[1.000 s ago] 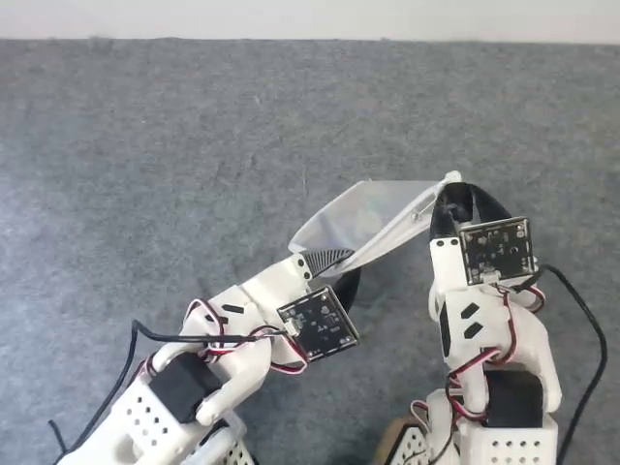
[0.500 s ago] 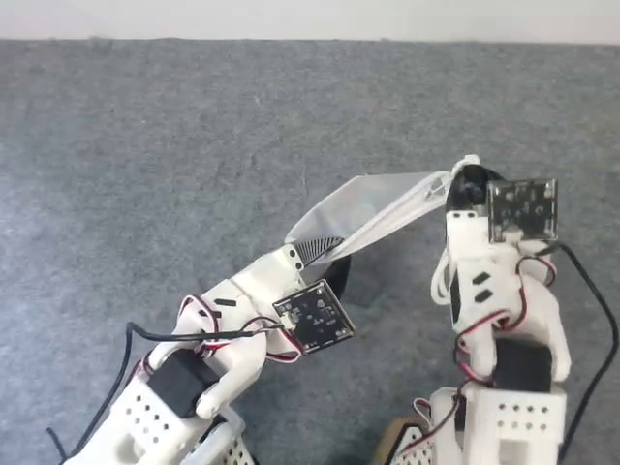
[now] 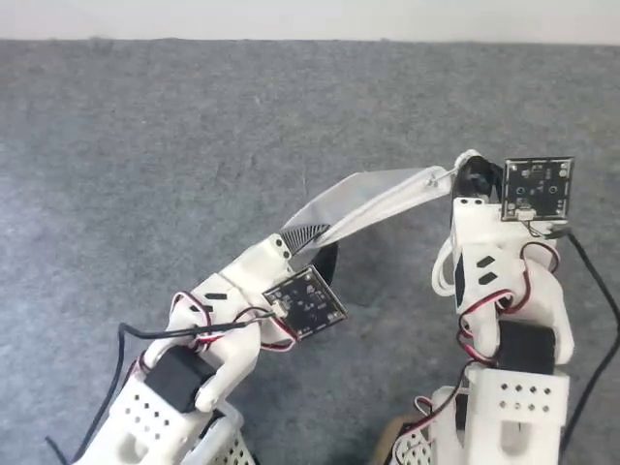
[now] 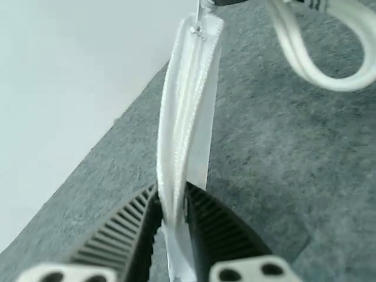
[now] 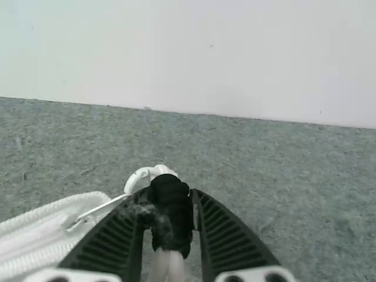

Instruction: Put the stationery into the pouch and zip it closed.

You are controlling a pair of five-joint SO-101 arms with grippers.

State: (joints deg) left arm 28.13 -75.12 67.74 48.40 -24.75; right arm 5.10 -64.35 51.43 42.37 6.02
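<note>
The white translucent pouch (image 3: pixel 373 199) hangs stretched in the air between my two grippers, above the grey felt table (image 3: pixel 145 145). My left gripper (image 3: pixel 308 238) is shut on the pouch's near end; in the left wrist view its ribbed fingers (image 4: pixel 132 220) pinch the pouch (image 4: pixel 185 117) by the zip seam. My right gripper (image 3: pixel 472 176) holds the far end. In the right wrist view it (image 5: pixel 168 198) is shut on the black knot (image 5: pixel 170 211) of the zip pull cord, with the pouch's zip end (image 5: pixel 41 235) beside it. What is inside the pouch is hidden.
A white cord loop (image 4: pixel 317 53) hangs from the zip pull by the right arm (image 3: pixel 499 291). A pale wall (image 5: pixel 188 53) borders the table's far edge. A brown object (image 3: pixel 392 438) sits at the near edge between the arm bases.
My right gripper has moved away from the left and toward the table's far side with the zip pull. The pouch's mouth has drawn narrower and the pouch is stretched tauter. The left arm shifted slightly.
</note>
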